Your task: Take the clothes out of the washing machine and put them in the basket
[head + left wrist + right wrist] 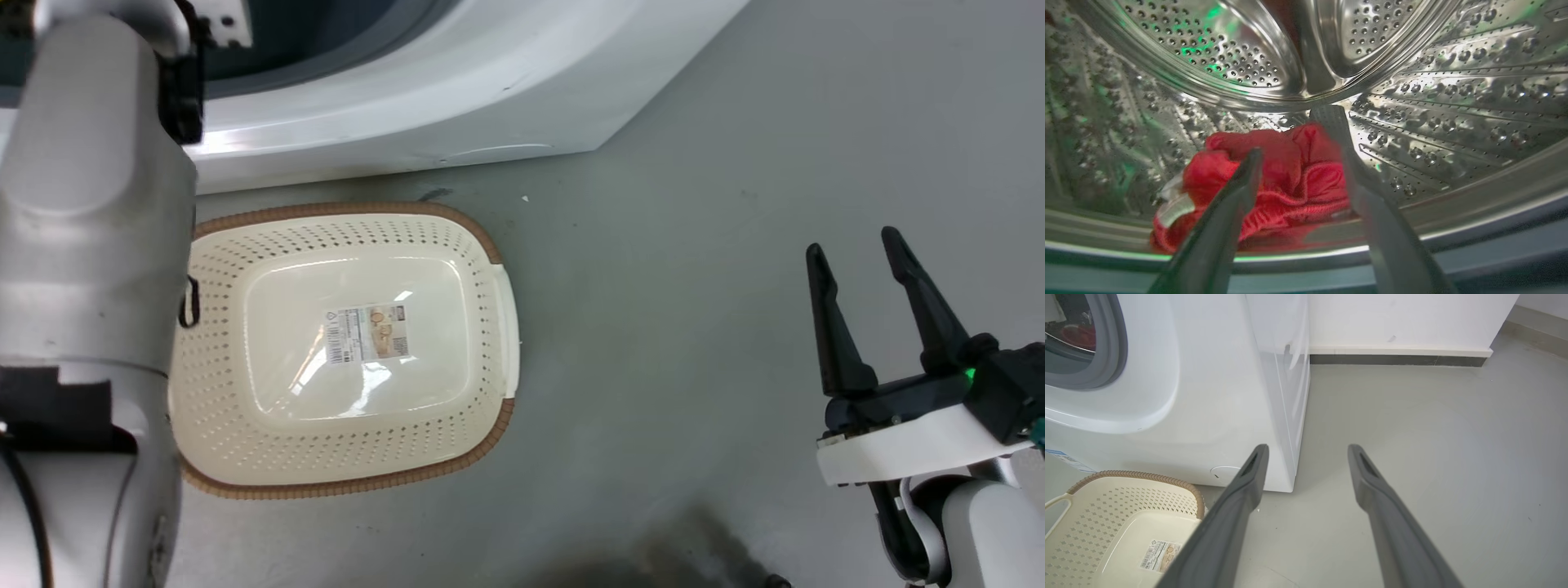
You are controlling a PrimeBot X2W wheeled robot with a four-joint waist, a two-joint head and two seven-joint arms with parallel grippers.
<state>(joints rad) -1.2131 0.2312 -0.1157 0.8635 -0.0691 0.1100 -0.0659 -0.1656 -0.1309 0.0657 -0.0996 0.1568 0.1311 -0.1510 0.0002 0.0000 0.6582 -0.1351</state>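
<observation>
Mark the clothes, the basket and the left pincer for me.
clothes (1298,179): left wrist view, middle of the red heap.
basket (478,343): head view, perforated side wall.
left pincer (1291,131): left wrist view, midway between its fingertips.

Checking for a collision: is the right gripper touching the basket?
Apart. The head view shows a wide stretch of grey floor between the basket and the open right gripper.

floor (694,327): grey | on it: basket (343,209), washing machine (457,106)
</observation>
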